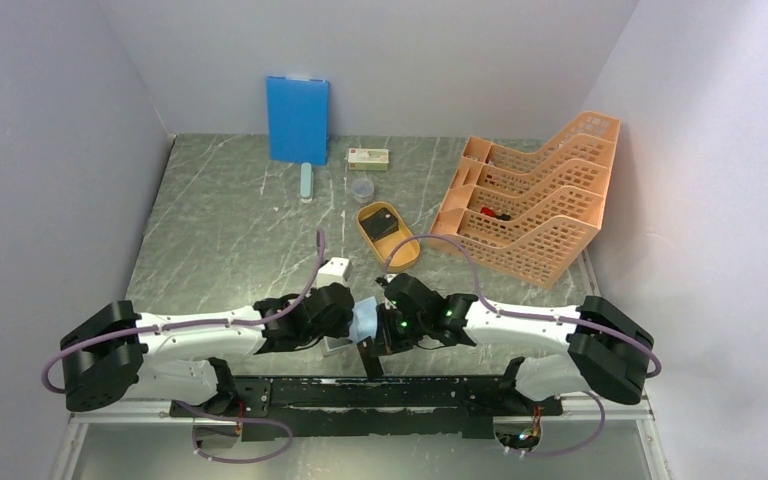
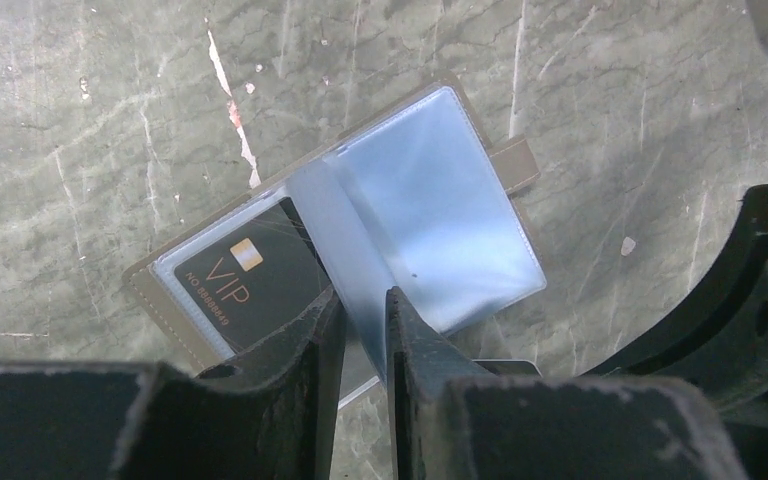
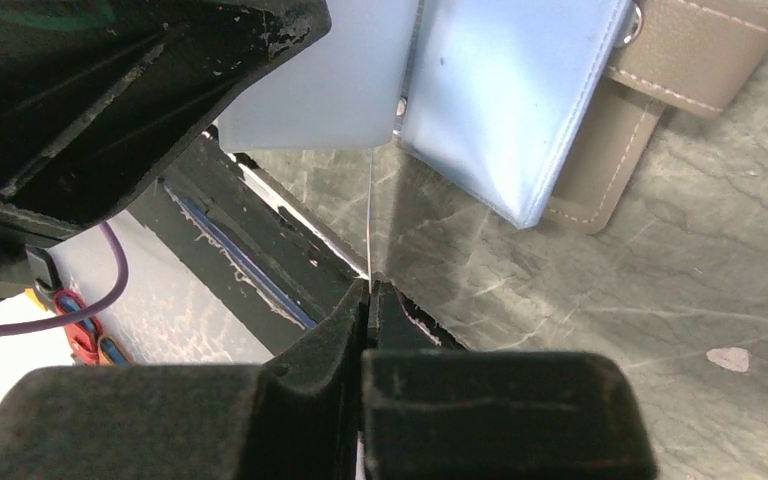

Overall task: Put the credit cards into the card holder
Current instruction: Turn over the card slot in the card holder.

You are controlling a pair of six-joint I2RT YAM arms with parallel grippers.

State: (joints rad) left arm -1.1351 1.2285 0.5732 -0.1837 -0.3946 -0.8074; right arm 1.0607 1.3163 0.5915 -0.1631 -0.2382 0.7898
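Right wrist: my right fingers [image 3: 370,285] are pinched fully closed on a credit card [image 3: 370,220], seen edge-on as a thin line running straight ahead. Directly past its far edge is the card holder [image 3: 505,95], opened like a book, with its spine roughly in line with the card.

The left fingers [image 2: 360,315] sit on the opposite side. They are narrow and straddle one clear inner leaf [image 2: 355,240]. I can't tell from the left wrist view whether they clamp it or just bracket it. The pocket next to that leaf already carries a black VIP card [image 2: 250,280]. The holder lies on the table [image 2: 90,120] near the front edge, between the two arms.

My read: the right arm does the insert. The card's plane has to meet the mouth of a pocket beside the raised leaf, so the yaw off the spine is what matters.

Farther back in the top view there's an orange tray [image 1: 407,252] with more dark cards [image 1: 384,224].
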